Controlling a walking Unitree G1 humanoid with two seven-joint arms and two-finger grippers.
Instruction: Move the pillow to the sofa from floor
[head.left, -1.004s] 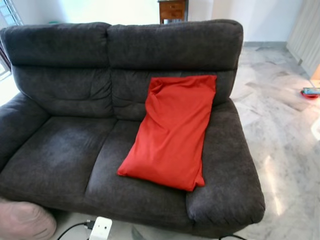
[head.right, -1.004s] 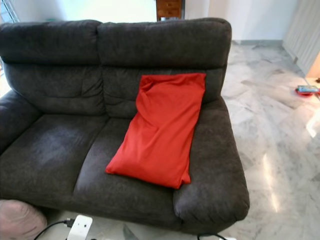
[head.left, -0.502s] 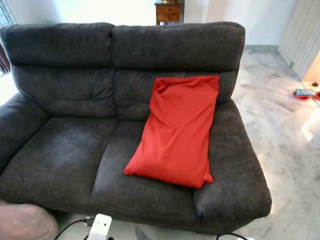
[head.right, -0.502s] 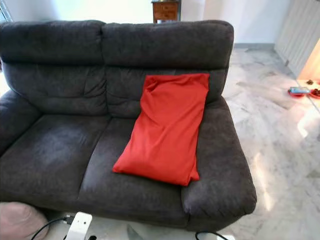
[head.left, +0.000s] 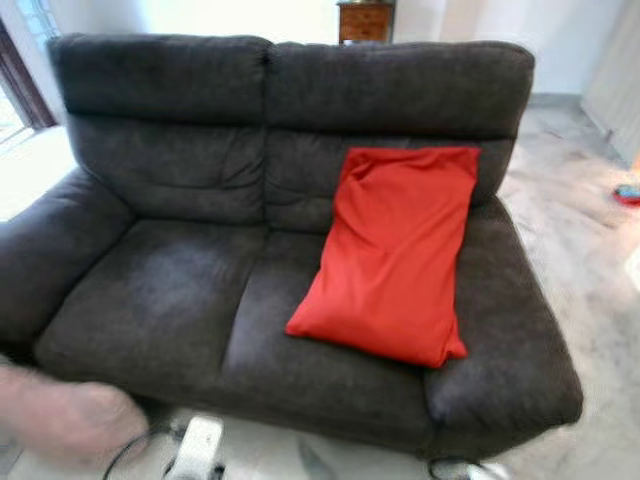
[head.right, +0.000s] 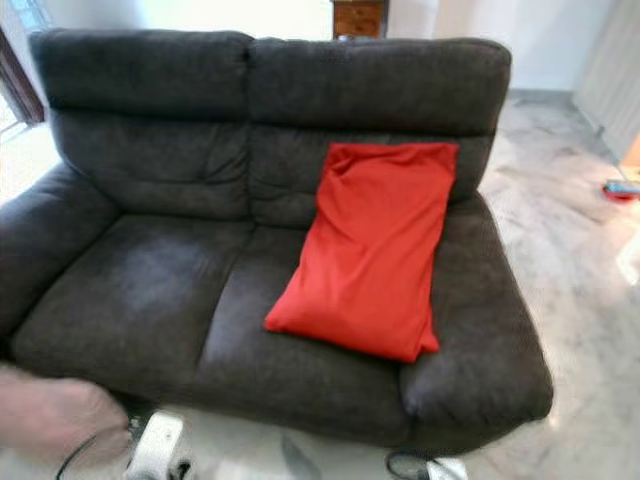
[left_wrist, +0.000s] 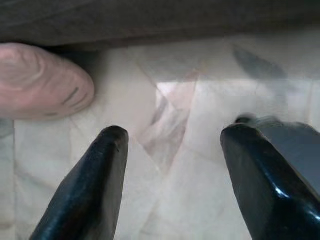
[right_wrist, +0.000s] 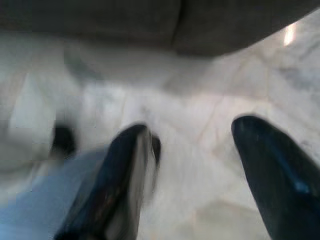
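**Red pillow on the sofa, both grippers low over the floor**

The dark grey fabric two-seat sofa takes most of the head views. It stands on a pale marble-pattern tiled floor.

The red soft rectangular pillow lies on the right seat cushion of the sofa. Its top edge leans against the right backrest and its lower edge reaches toward the front edge of the seat, near the right armrest. It is slightly tilted, with the lower end more toward the middle of the sofa.

A pale pink rounded cushion lies on the floor at the front left corner of the sofa; it looks blurred. Just beside it in the head views is a white part of the left gripper with a black cable.

The left gripper hangs above the floor, its two black fingers spread apart and holding nothing, with the pink cushion near. The right gripper is also above the floor, fingers apart and empty; this view is blurred.
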